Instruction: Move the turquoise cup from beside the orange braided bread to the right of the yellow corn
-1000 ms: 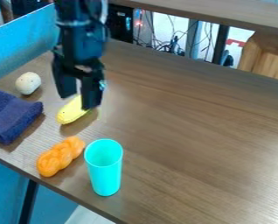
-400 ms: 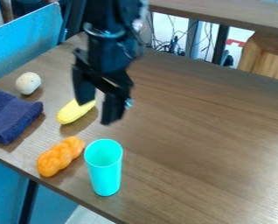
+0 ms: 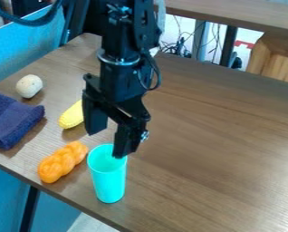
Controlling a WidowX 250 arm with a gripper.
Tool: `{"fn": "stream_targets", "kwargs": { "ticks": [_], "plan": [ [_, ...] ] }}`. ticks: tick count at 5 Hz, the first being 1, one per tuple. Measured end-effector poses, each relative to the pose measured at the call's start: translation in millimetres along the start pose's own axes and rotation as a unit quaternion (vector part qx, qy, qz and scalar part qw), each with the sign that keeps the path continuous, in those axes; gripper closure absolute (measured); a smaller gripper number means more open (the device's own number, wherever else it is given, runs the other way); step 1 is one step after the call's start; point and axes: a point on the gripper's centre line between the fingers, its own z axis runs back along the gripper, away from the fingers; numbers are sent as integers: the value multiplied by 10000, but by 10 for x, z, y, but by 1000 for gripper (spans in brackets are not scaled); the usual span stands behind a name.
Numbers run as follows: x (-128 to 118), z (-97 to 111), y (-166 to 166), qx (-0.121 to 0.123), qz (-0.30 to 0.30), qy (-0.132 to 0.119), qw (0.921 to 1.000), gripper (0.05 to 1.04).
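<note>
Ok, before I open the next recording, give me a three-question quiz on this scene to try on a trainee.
1. Which thing is nearest the tips of the claw?
a) the dark blue cloth
b) the turquoise cup
c) the whitish ball

2. True or false: the claw is closed around the orange braided piece.

3. Short answer: which yellow thing lies on the table, partly hidden behind one finger of the claw?

Key: 1 b; 2 false, its fingers stand apart and the piece lies on the table; 3 the corn cob.

tall turquoise cup (image 3: 109,181), upright, on brown table (image 3: 219,149)
</note>
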Motion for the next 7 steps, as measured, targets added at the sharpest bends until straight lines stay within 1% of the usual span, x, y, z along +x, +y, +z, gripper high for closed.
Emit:
{"fn": "stream_targets", "kwargs": {
  "ticks": [1,2,4,5,6,7],
  "plan": [
    [-8,-96,-71,-91,58,81,9999,85],
    [7,-174,-159,-310,238,-55,9992,85],
    [56,-237,-237,-571,588,-358,9960,85],
    [58,-286,-228,-629,587,-343,9957,85],
    [50,-422,-164,-654,711,-126,9952,85],
    [39,-548,-145,-666,741,102,9950,116]
  ]
}}
